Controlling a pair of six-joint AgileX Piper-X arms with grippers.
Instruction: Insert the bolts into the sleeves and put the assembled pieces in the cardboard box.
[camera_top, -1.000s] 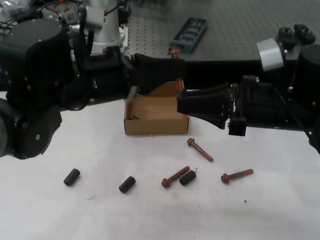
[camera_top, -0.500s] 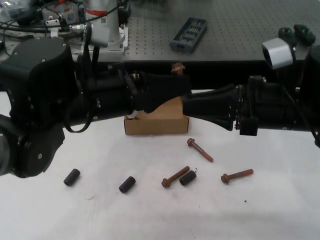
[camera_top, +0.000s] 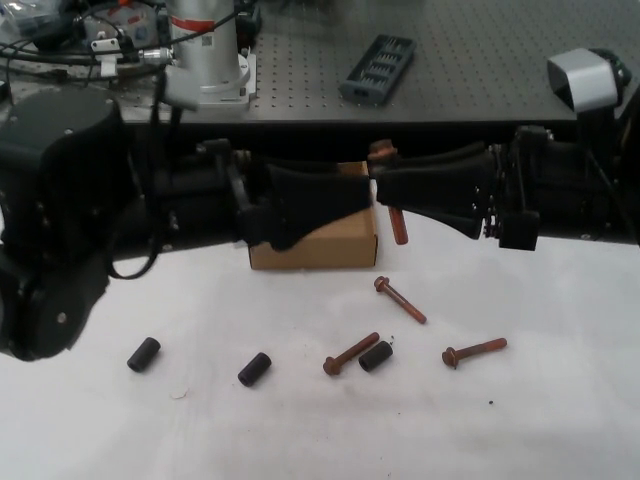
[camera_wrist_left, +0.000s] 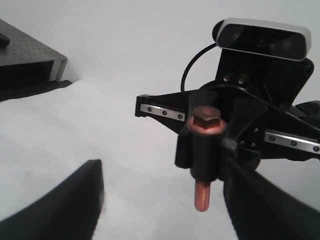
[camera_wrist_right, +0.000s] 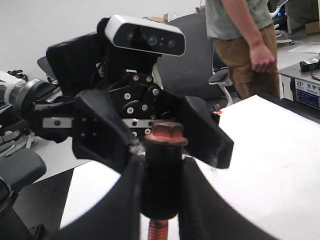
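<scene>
My right gripper (camera_top: 388, 186) is shut on a black sleeve (camera_wrist_right: 161, 176) with a copper bolt (camera_wrist_right: 167, 133) through it, held upright just above the right end of the cardboard box (camera_top: 315, 243). The bolt's head (camera_top: 380, 150) sticks up and its shank (camera_top: 398, 225) hangs below. My left gripper (camera_top: 345, 195) faces it from the left, open and empty, over the box. In the left wrist view the held sleeve (camera_wrist_left: 202, 156) and bolt (camera_wrist_left: 205, 118) sit between the right gripper's fingers. Three loose bolts (camera_top: 400, 299) (camera_top: 351, 353) (camera_top: 475, 351) and three sleeves (camera_top: 143, 354) (camera_top: 254, 369) (camera_top: 376, 356) lie on the white sheet.
A dark perforated bench (camera_top: 470, 60) lies behind the white sheet, with a blue-grey bit holder (camera_top: 378, 66) and a grey post base (camera_top: 205, 60) on it. A person stands in the room behind, in the right wrist view.
The two grippers have drawn apart. The right one rose and moved right with the bolt and sleeve; the left one backed off to the left.
</scene>
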